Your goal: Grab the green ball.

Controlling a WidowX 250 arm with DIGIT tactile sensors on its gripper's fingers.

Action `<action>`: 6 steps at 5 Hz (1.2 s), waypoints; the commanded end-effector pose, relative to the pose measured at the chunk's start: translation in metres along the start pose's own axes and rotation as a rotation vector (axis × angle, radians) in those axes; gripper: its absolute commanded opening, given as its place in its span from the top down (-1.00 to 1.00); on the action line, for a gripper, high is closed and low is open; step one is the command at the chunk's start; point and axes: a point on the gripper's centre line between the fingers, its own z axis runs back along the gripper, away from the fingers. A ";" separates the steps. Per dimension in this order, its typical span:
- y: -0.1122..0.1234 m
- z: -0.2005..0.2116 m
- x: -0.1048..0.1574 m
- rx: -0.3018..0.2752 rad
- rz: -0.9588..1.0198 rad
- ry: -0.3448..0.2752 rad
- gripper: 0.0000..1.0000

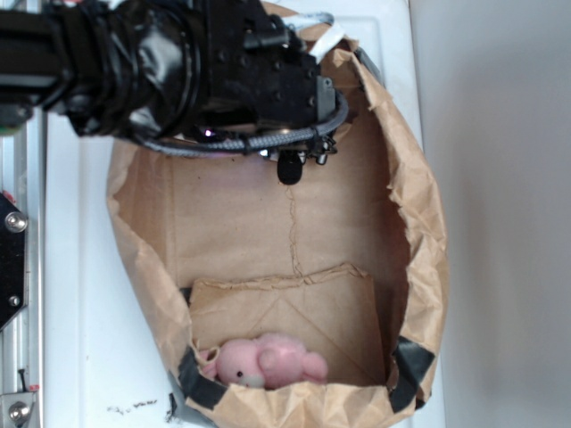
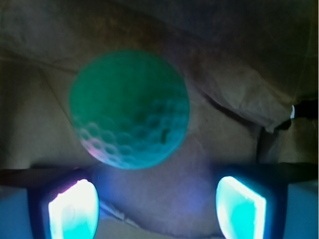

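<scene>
My arm [image 1: 161,62] reached in from the upper left, its black wrist hanging over the top end of the brown paper bag [image 1: 419,223]. My gripper [image 2: 157,204] stood spread wide, holding nothing, one glowing pad [image 2: 72,209] on each side of the wrist view. The green ball [image 2: 129,108], dimpled like a golf ball, lay on the bag's paper just ahead of the open jaws, nearer the left pad. The pink plush [image 1: 266,361] lay at the bag's far bottom end.

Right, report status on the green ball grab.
Gripper open, pads apart, empty. Dimpled round green ball ahead on brown paper bag, ungrasped. Nothing between.
</scene>
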 end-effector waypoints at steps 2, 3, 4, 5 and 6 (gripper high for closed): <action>-0.013 -0.002 0.039 -0.047 0.135 -0.103 -1.00; -0.013 -0.007 0.041 -0.019 0.128 -0.096 -1.00; -0.010 0.000 0.036 -0.053 0.115 -0.090 -1.00; -0.010 0.000 0.034 -0.059 0.100 -0.098 1.00; -0.011 0.000 0.034 -0.057 0.087 -0.109 1.00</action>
